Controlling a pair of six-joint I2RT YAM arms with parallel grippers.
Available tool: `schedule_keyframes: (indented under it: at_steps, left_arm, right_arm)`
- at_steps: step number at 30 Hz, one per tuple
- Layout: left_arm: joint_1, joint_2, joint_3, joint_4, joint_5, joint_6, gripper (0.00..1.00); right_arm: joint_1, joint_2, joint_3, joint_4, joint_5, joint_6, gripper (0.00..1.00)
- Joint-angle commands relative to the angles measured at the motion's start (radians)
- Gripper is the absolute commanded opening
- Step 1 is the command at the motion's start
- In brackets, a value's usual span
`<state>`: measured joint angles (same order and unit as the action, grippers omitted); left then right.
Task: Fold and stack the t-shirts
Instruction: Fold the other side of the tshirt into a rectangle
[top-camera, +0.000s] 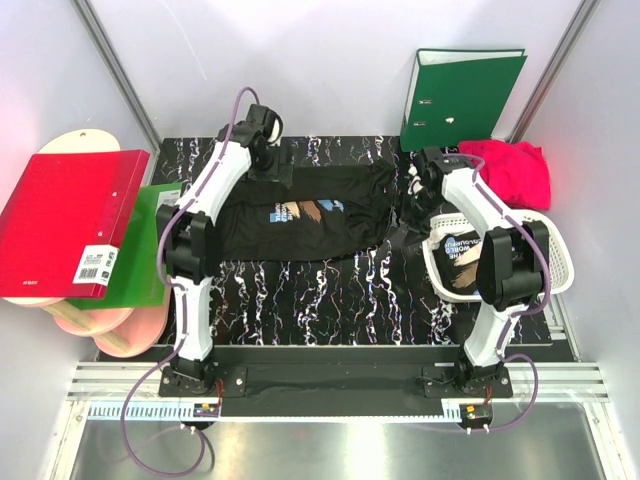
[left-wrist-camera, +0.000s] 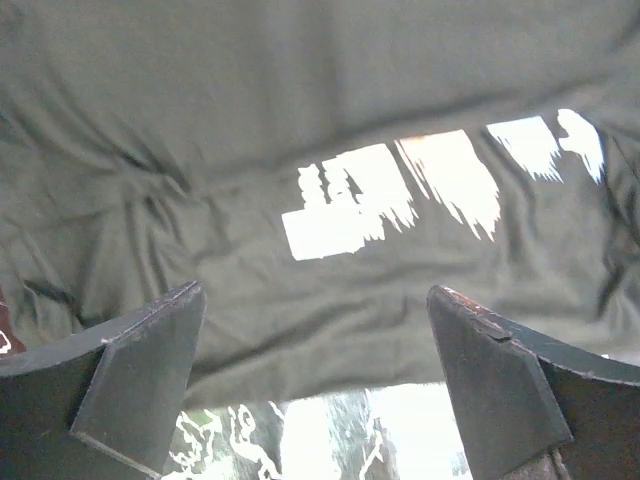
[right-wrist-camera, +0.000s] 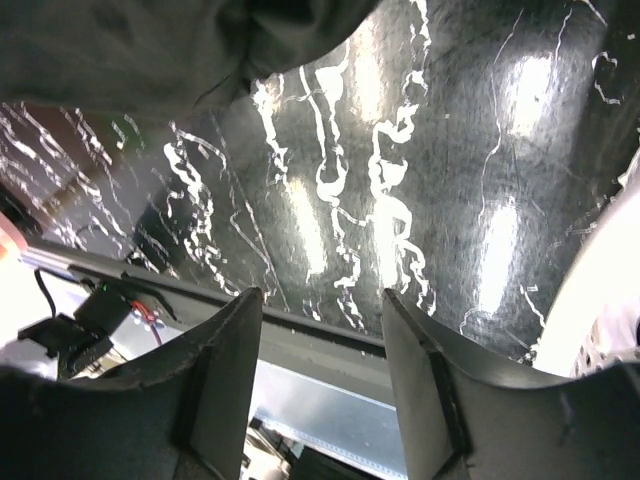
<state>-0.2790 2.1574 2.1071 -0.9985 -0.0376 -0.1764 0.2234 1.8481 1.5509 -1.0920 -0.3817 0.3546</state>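
Observation:
A black t-shirt (top-camera: 300, 225) with a tan, white and blue chest print lies spread across the middle of the table. My left gripper (top-camera: 274, 165) hovers over its far edge, jaws wide open and empty. In the left wrist view the t-shirt (left-wrist-camera: 300, 120) fills the frame below the left gripper (left-wrist-camera: 315, 292). My right gripper (top-camera: 418, 190) is open beside the shirt's right end, nothing between its fingers (right-wrist-camera: 230, 370); that black cloth (right-wrist-camera: 150, 50) shows at upper left. Another black t-shirt (top-camera: 458, 262) sits in the basket. A crimson-pink t-shirt (top-camera: 512, 170) lies at the back right.
The white lattice basket (top-camera: 556, 268) stands at the right, under my right arm. A green binder (top-camera: 460, 95) stands upright at the back. A red binder (top-camera: 70, 220) lies over a green one (top-camera: 145, 255) on wooden boards at the left. Black marbled table (right-wrist-camera: 420, 150) shows beneath.

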Motion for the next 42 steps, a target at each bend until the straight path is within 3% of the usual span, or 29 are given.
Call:
schedule_keyframes:
  at_steps: [1,11,21,30,42]
  left_arm:
    - [0.000,-0.074,-0.082,0.012,0.008,0.011,0.99]
    - [-0.046,-0.162,-0.249,0.009,-0.004,0.017,0.99]
    - [-0.069,-0.200,-0.289,-0.006,-0.013,0.009,0.99]
    - [-0.083,-0.186,-0.303,-0.019,-0.019,0.002,0.99]
    - [-0.091,-0.148,-0.302,-0.019,-0.024,0.002,0.99]
  right_arm:
    - [-0.001,-0.035,-0.066,0.113,0.014,0.041,0.58]
    - [0.027,0.022,-0.192,0.322,0.098,0.110,0.56]
    - [0.054,0.206,-0.108,0.495,0.058,0.181,0.54]
    - [0.070,0.263,0.070,0.495,0.024,0.164,0.00]
    - [0.070,-0.004,0.054,0.402,0.055,0.144,0.00]
